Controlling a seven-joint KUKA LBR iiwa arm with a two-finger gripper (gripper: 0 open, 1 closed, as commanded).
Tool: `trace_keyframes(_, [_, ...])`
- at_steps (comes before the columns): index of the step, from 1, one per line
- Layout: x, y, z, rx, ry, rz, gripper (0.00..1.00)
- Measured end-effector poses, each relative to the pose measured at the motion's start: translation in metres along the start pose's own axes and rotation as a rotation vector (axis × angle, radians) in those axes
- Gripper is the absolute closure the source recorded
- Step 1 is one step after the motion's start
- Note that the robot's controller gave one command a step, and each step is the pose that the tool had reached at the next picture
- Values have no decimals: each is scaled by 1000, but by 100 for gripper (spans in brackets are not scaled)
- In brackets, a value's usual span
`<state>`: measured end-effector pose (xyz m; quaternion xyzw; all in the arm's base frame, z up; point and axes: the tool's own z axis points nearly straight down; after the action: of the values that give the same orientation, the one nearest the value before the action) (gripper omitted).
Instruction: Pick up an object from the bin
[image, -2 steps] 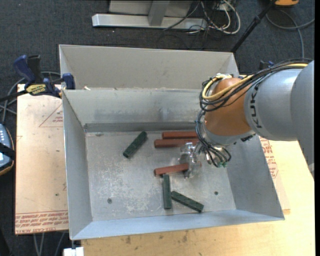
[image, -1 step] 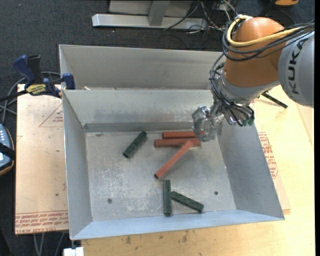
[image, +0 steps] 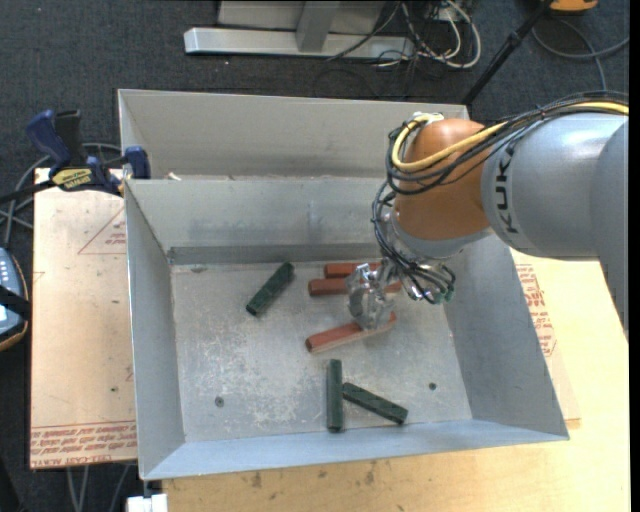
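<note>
My gripper (image: 371, 312) hangs low in the middle of the bin, under the orange wrist cover. Its metal fingers come down at the right end of a reddish-brown bar (image: 337, 339) that lies flat on the bin floor. Just behind the gripper lie two more reddish-brown bars (image: 330, 286), one partly hidden by the fingers.
A dark green bar (image: 269, 289) lies left of centre near the back wall. Two dark green bars (image: 334, 394) (image: 374, 402) form a V near the front wall. The arm reaches in over the bin's right side.
</note>
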<state>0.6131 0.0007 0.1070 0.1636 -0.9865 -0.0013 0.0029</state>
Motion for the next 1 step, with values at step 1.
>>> trace_keyframes(1, [-2, -1, -5, 3, -7, 0, 0])
